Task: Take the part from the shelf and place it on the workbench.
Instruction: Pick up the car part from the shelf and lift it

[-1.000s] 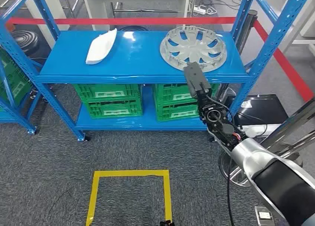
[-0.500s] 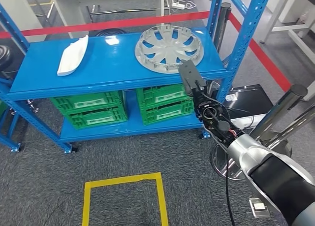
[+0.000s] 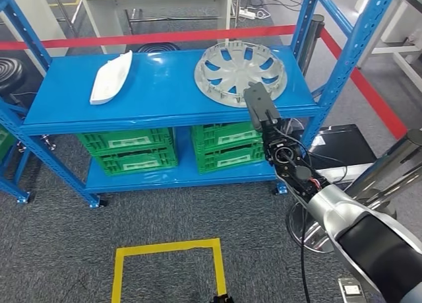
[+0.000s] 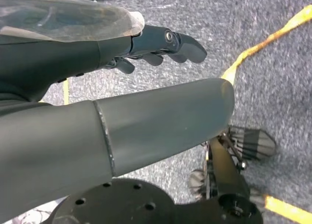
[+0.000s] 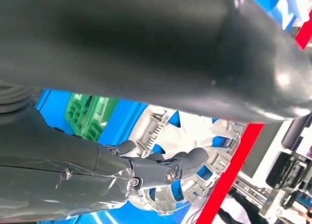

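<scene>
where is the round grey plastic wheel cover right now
In the head view, the round grey plastic wheel cover lies on the right of the blue metal shelf, just beyond the right hand.

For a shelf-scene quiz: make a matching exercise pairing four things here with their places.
Things:
1. silver wheel cover
2. white part
3. green crates
4. yellow tape square

Places:
A. carpet in front of the shelf
B. lower shelf
C. top shelf, left end
D. top shelf, right end, by the right hand

Pairs: 1-D, 2-C, 3-B, 4-A
</scene>
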Controlling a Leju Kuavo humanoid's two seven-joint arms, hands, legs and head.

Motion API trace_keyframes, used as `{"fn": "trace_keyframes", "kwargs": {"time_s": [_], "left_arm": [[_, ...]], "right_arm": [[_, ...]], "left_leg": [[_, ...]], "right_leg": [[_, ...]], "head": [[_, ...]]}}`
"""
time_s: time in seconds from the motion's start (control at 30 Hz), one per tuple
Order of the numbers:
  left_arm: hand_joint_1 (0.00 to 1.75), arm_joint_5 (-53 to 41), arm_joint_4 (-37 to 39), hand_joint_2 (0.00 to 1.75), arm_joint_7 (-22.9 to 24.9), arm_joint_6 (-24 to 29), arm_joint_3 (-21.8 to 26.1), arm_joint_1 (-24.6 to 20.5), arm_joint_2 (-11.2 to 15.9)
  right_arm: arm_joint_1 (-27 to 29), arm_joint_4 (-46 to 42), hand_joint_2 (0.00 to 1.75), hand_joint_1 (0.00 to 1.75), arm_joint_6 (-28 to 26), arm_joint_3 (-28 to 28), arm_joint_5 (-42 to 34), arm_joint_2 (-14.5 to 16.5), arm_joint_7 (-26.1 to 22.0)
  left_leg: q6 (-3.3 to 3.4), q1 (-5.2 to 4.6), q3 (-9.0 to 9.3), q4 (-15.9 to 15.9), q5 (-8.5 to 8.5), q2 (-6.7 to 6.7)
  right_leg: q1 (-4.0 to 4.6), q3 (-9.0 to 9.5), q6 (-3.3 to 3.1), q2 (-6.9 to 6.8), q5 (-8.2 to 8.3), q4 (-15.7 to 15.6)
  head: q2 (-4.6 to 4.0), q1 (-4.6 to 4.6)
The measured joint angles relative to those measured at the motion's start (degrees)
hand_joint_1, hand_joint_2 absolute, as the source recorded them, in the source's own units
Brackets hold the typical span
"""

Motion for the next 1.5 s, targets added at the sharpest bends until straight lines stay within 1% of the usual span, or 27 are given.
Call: {"fn": "trace_keyframes", "kwargs": {"time_s": [0.07, 0.13, 0.23, 0.27, 0.33, 0.4, 0.43, 0.47, 0.5, 0.57, 0.63, 0.77, 0.83, 0.9, 0.93, 0.97, 1.0, 1.07, 1.1, 1.17, 1.23, 1.3, 1.33, 1.4, 1.43, 1.47, 1.5], "left_arm": [[0.0, 0.03, 0.0, 0.0, 0.0, 0.0, -0.03, 0.02, -0.02], [0.0, 0.05, 0.0, 0.0, 0.0, -0.03, -0.05, -0.11, 0.06], [0.0, 0.12, 0.0, 0.0, -0.03, -0.15, -0.13, -0.2, 0.13], [0.0, 0.15, 0.0, 0.0, -0.05, -0.18, -0.19, -0.2, 0.13], [0.0, 0.22, 0.0, 0.0, -0.08, -0.25, -0.31, -0.18, 0.13], [0.0, 0.29, 0.0, 0.0, -0.09, -0.39, -0.37, -0.15, 0.17], [0.0, 0.33, 0.0, 0.0, -0.09, -0.45, -0.37, -0.07, 0.18], [0.0, 0.37, 0.0, 0.0, -0.09, -0.49, -0.38, 0.0, 0.19], [0.0, 0.42, 0.0, 0.0, -0.09, -0.5, -0.39, 0.05, 0.21], [0.0, 0.54, 0.0, 0.0, -0.09, -0.5, -0.4, 0.06, 0.36], [0.0, 0.73, 0.0, 0.0, -0.09, -0.5, -0.41, -0.04, 0.55], [0.0, 0.98, 0.0, 0.0, -0.08, -0.5, -0.49, -0.14, 0.63], [0.0, 0.99, 0.0, 0.0, -0.07, -0.5, -0.6, -0.11, 0.59], [0.0, 1.02, 0.0, 0.0, -0.07, -0.5, -0.73, -0.16, 0.59], [0.0, 1.04, 0.0, 0.0, -0.07, -0.5, -0.77, -0.13, 0.58], [0.0, 1.05, 0.0, 0.0, -0.07, -0.5, -0.82, -0.06, 0.56], [0.0, 1.06, 0.0, 0.0, -0.06, -0.5, -0.88, 0.01, 0.51], [0.0, 1.06, 0.0, 0.0, -0.05, -0.51, -1.12, 0.09, 0.42], [0.0, 1.06, 0.0, 0.0, -0.04, -0.51, -1.23, 0.03, 0.41], [0.0, 1.06, 0.0, 0.0, -0.04, -0.52, -1.38, -0.11, 0.45], [0.0, 1.06, 0.0, 0.0, -0.03, -0.55, -1.45, -0.17, 0.45], [0.0, 1.09, 0.0, 0.0, 0.01, -0.57, -1.55, -0.16, 0.39], [0.0, 1.12, 0.0, 0.0, 0.02, -0.57, -1.61, -0.17, 0.37], [0.0, 1.21, 0.0, 0.0, 0.02, -0.57, -1.72, -0.18, 0.35], [0.0, 1.26, 0.0, 0.0, 0.03, -0.56, -1.76, -0.12, 0.34], [0.0, 1.31, 0.0, 0.0, 0.07, -0.56, -1.78, -0.04, 0.34], [0.0, 1.36, 0.0, 0.0, 0.11, -0.55, -1.79, 0.03, 0.33]], "right_arm": [[-0.06, -0.1, 0.0, 0.0, -0.07, -0.03, 0.13, 0.0, 0.02], [-0.09, -0.2, 0.0, 0.0, -0.06, -0.05, 0.18, 0.0, 0.04], [-0.03, -0.36, 0.0, 0.0, 0.02, -0.09, 0.11, 0.0, -0.01], [-0.1, -0.48, 0.0, 0.0, 0.02, -0.1, 0.18, 0.0, -0.07], [-0.25, -0.71, 0.0, 0.0, -0.02, -0.16, 0.44, 0.0, -0.11], [-0.22, -0.74, 0.87, 0.0, -0.07, -0.22, 0.68, 0.01, 0.01], [-0.14, -0.74, 1.31, 0.0, -0.06, -0.24, 0.72, 0.02, 0.13], [-0.07, -0.74, 1.75, 0.0, -0.03, -0.23, 0.74, 0.02, 0.32], [-0.03, -0.75, 1.75, 0.0, 0.02, -0.23, 0.79, 0.02, 0.63], [-0.13, -0.75, 1.75, 0.0, 0.12, -0.22, 1.03, 0.02, 1.67], [-0.39, -0.7, 1.75, 0.0, 0.1, -0.16, 1.72, 0.01, 3.18], [-1.14, -0.58, 1.75, 0.0, -0.55, 0.09, 3.56, -0.06, 5.39], [-1.45, -0.58, 1.75, 0.0, -1.09, 0.14, 4.02, -0.19, 5.9], [-1.57, -0.51, 1.75, 0.0, -1.4, 0.17, 4.09, -0.35, 6.23], [-1.53, -0.48, 1.75, 0.0, -1.47, 0.17, 4.09, -0.43, 6.35], [-1.49, -0.46, 1.75, 0.0, -1.48, 0.18, 4.08, -0.47, 6.39], [-1.49, -0.46, 1.75, 0.0, -1.49, 0.19, 4.08, -0.49, 6.4], [-1.63, -0.46, 1.75, 0.0, -1.48, 0.19, 4.08, -0.54, 6.41], [-1.74, -0.46, 1.75, 0.0, -1.46, 0.19, 4.08, -0.57, 6.41], [-1.82, -0.48, 1.75, 0.0, -1.38, 0.2, 4.07, -0.62, 6.42], [-1.78, -0.52, 1.75, 0.0, -1.29, 0.21, 4.06, -0.63, 6.42], [-1.87, -0.68, 1.75, 0.0, -1.13, 0.21, 4.07, -0.63, 6.39], [-1.93, -0.75, 1.75, 0.0, -0.97, 0.21, 4.08, -0.64, 6.4], [-1.96, -0.79, 1.75, 0.0, -0.59, 0.26, 4.18, -0.68, 6.54], [-1.91, -0.79, 1.75, 0.0, -0.43, 0.35, 4.37, -0.69, 6.67], [-1.86, -0.79, 1.75, 0.0, -0.32, 0.47, 4.62, -0.69, 6.8], [-1.83, -0.79, 1.75, 0.0, -0.25, 0.62, 4.86, -0.68, 6.92]], "left_leg": [[-0.59, 0.05, 0.76, 0.25, -0.78, -0.05], [-1.18, -0.02, 1.03, 0.41, -1.32, -0.05], [-2.02, 0.09, 1.16, 0.49, -1.76, 0.02], [-2.3, 0.14, 0.72, 1.6, -2.46, 0.03], [-2.71, 0.22, -2.5, 7.95, -5.42, 0.0], [-2.88, 0.21, -7.63, 16.63, -8.4, -0.01], [-2.83, 0.2, -9.39, 18.98, -8.52, -0.02], [-2.65, 0.18, -9.96, 18.82, -7.4, -0.03], [-2.37, 0.13, -9.3, 16.23, -5.23, -0.04], [-1.51, -0.23, -5.77, 7.22, -0.19, -0.07], [-0.91, -0.68, -3.38, 1.54, 1.99, -0.01], [-0.24, -0.65, -2.48, 0.11, 1.81, 0.16], [0.19, -0.36, -1.73, -0.4, 1.7, 0.26], [0.48, -0.35, -1.18, -0.43, 1.26, 0.15], [0.48, -0.34, -0.86, -0.42, 1.01, 0.07], [0.38, -0.31, -0.49, -0.4, 0.72, 0.0], [0.23, -0.25, -0.03, -0.36, 0.38, -0.04], [-0.26, -0.17, 0.94, -0.18, -0.45, -0.08], [-0.57, -0.2, 1.23, 0.02, -0.87, -0.11], [-1.14, -0.29, 1.4, 0.19, -1.4, -0.15], [-1.66, -0.18, 1.48, 0.11, -1.71, -0.1], [-2.23, 0.01, 0.54, 2.4, -3.09, -0.07], [-2.47, 0.08, -1.03, 5.47, -4.5, -0.08], [-2.79, 0.14, -6.07, 14.23, -7.64, -0.09], [-2.82, 0.15, -8.42, 17.66, -8.29, -0.09], [-2.76, 0.15, -9.83, 19.02, -7.73, -0.09], [-2.58, 0.14, -10.0, 17.86, -6.0, -0.09]], "right_leg": [[-0.1, 3.64, 0.09, -0.23, 4.5, -8.75], [0.02, 5.62, -0.4, -0.26, 5.89, -13.36], [0.25, 5.95, -1.6, 0.03, 5.53, -13.87], [0.21, 6.16, -1.95, 0.08, 5.5, -14.02], [0.15, 6.51, -2.52, 0.08, 5.34, -14.22], [0.34, 6.7, -2.93, 0.07, 5.02, -14.22], [0.44, 6.86, -3.06, 0.14, 4.85, -14.21], [0.52, 7.09, -3.12, 0.25, 4.66, -14.21], [0.59, 7.42, -3.12, 0.38, 4.44, -14.22], [0.75, 8.14, -2.94, 0.53, 3.9, -14.21], [0.89, 8.52, -2.53, 0.57, 3.36, -14.23], [0.72, 8.4, -1.5, 0.49, 2.28, -13.44], [0.62, 5.98, -0.98, 0.31, -0.4, -7.98], [0.43, 1.48, -0.56, 0.23, -3.71, 0.63], [0.28, -0.29, -0.4, 0.2, -4.21, 3.41], [0.15, -1.06, -0.28, 0.14, -3.51, 3.96], [0.02, -0.56, -0.18, 0.06, -1.56, 1.87], [-0.16, 2.74, -0.01, -0.17, 3.54, -6.62], [-0.14, 4.34, -0.12, -0.2, 5.21, -10.43], [0.08, 5.69, -0.64, -0.14, 5.9, -13.67], [0.21, 5.86, -1.45, 0.06, 5.69, -13.94], [0.13, 6.29, -2.1, 0.15, 5.58, -14.24], [0.09, 6.52, -2.37, 0.15, 5.49, -14.35], [0.22, 6.73, -2.77, 0.12, 5.16, -14.35], [0.3, 6.88, -2.89, 0.16, 4.98, -14.35], [0.36, 7.1, -2.96, 0.25, 4.76, -14.35], [0.41, 7.44, -2.97, 0.38, 4.51, -14.35]], "head": [[0.0, 0.3], [0.0, 0.26], [0.0, -0.26], [0.0, -0.47], [0.0, -1.04], [0.0, -1.45], [0.0, -1.5], [0.0, -1.57], [0.0, -1.62], [0.0, -1.71], [0.0, -1.7], [0.0, -1.52], [0.0, -1.27], [0.0, -0.88], [0.0, -0.65], [0.0, -0.43], [0.0, -0.23], [0.0, 0.07], [0.0, 0.13], [0.0, -0.02], [0.0, -0.33], [0.0, -0.75], [0.0, -1.03], [0.0, -1.46], [0.0, -1.51], [0.0, -1.54], [0.0, -1.6]]}}
